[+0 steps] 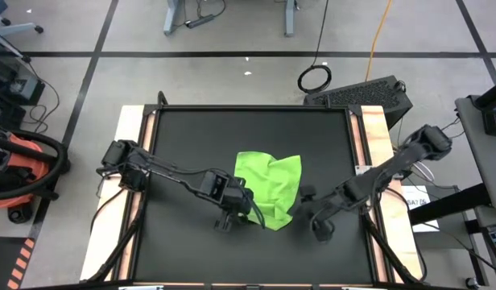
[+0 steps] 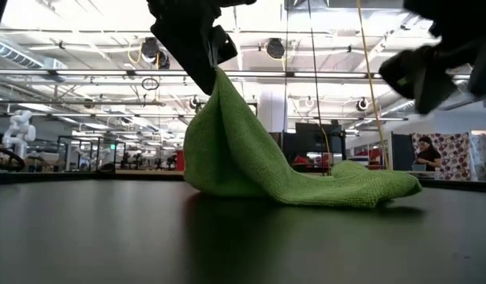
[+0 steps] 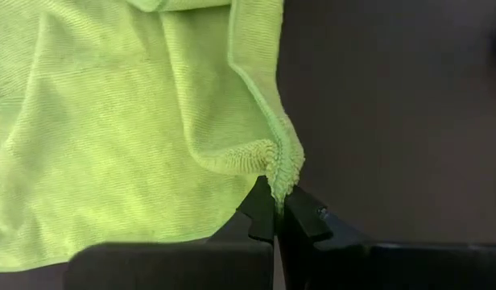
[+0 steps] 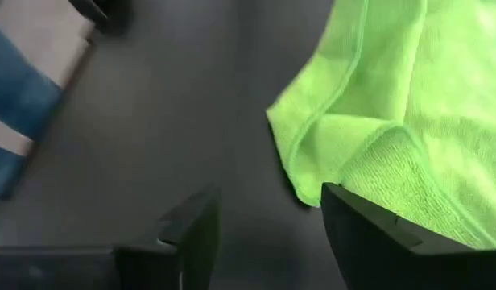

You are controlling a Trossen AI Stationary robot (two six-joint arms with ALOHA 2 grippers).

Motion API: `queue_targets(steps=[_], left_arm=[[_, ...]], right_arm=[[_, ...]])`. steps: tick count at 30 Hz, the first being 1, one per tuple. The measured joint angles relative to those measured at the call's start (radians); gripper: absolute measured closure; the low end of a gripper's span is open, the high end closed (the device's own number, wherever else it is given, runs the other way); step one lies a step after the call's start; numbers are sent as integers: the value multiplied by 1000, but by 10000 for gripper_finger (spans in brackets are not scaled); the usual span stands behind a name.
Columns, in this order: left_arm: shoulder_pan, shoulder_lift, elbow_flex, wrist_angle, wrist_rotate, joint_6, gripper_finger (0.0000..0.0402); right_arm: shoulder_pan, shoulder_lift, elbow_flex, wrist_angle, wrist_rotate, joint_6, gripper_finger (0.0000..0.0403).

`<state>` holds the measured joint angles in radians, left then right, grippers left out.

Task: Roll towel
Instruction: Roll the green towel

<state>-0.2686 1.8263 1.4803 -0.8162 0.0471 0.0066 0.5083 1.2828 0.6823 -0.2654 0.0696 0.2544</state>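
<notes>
The left claw (image 3: 279, 211) is clamped on a corner of the towel (image 1: 270, 187), lifting it off the table (image 1: 183, 145). The right claw (image 4: 268, 221) hovers beside the towel, fingers apart.

On the black mat (image 1: 183, 137) you have open surface across the whole upper part of the high view and down the left side. The middle is taken: the towel (image 1: 270, 187) lies crumpled there, one corner pinched and lifted by the left gripper (image 1: 234, 211), whose arm crosses the lower left as a bar. From the lower right, the right gripper (image 1: 311, 211) stands with jaws parted just beside the towel's edge, a thin strip of bare mat between. In the low view, the raised cloth forms a tent left of centre; the right half lies flat.
</notes>
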Motion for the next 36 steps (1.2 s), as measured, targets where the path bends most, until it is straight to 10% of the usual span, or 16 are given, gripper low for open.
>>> queue_targets(steps=[24, 36], left_arm=[[7, 0, 0, -2, 8, 9, 401], [29, -3, 0, -14, 2, 36, 401]], right_arm=[[-30, 270, 0, 161, 112, -31, 295], [-71, 266, 0, 164, -52, 27, 400]])
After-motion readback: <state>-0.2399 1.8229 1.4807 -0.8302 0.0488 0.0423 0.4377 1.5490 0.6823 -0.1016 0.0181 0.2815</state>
